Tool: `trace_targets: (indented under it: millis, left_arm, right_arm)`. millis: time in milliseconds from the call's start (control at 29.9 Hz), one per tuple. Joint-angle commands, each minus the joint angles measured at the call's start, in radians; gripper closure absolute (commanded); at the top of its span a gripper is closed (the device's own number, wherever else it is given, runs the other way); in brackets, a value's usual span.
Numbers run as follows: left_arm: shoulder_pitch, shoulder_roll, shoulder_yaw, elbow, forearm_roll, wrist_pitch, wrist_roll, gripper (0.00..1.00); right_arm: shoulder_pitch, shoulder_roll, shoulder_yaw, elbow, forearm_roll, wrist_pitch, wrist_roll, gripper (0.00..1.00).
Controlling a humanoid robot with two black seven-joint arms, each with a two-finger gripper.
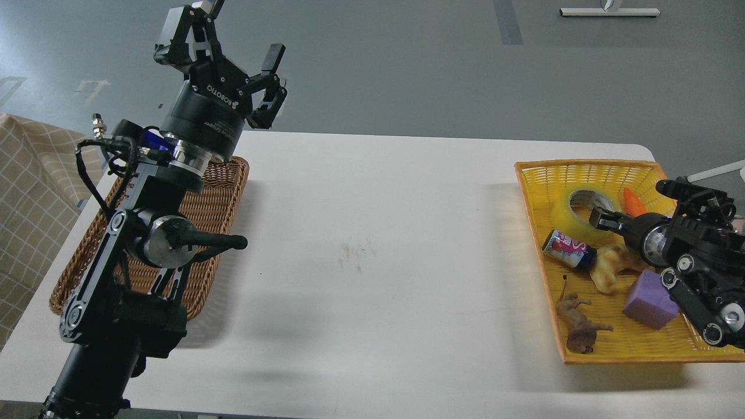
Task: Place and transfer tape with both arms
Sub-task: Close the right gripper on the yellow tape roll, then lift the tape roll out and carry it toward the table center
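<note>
The tape [567, 216], a translucent yellow roll with a grey-white core, lies in the far part of the yellow basket [582, 169] at the table's right. My right gripper [602, 219] comes in from the right and its dark tip sits at the roll's right rim, over the core hole. I cannot tell its fingers apart or whether they grip the roll. My left gripper [238, 36] is raised high above the table's far left corner. It is open and empty, with its fingers spread and pointing up.
The yellow basket also holds a drink can [567, 249], a bread-like toy [611, 269], a purple foam block [649, 299], a toy lion [576, 326] and an orange cone [633, 201]. A brown wicker basket [224, 203] lies at the left, partly behind my left arm.
</note>
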Motion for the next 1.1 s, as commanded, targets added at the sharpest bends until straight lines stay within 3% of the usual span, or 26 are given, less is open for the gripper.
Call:
trace_targets:
  millis: [0, 234, 802, 1070]
  left_arm:
    - [0.002, -0.003, 0.000, 0.000, 0.000, 0.000, -0.004, 0.02]
    - [0.002, -0.010, -0.007, 0.000, -0.002, 0.024, -0.017, 0.02]
    - [0.002, -0.013, -0.004, 0.000, -0.002, 0.023, -0.017, 0.02]
    - [0.002, -0.015, 0.002, 0.000, -0.002, 0.023, -0.015, 0.02]
  right_arm:
    - [-0.001, 0.001, -0.001, -0.001, 0.001, 0.000, -0.001, 0.80]
    - [0.007, 0.004, -0.001, -0.001, 0.004, 0.003, 0.005, 1.00]
    - [0.047, -0.010, 0.007, 0.018, 0.012, 0.009, 0.009, 1.00]
    - [0.148, -0.017, 0.009, 0.048, 0.129, 0.012, 0.009, 1.00]
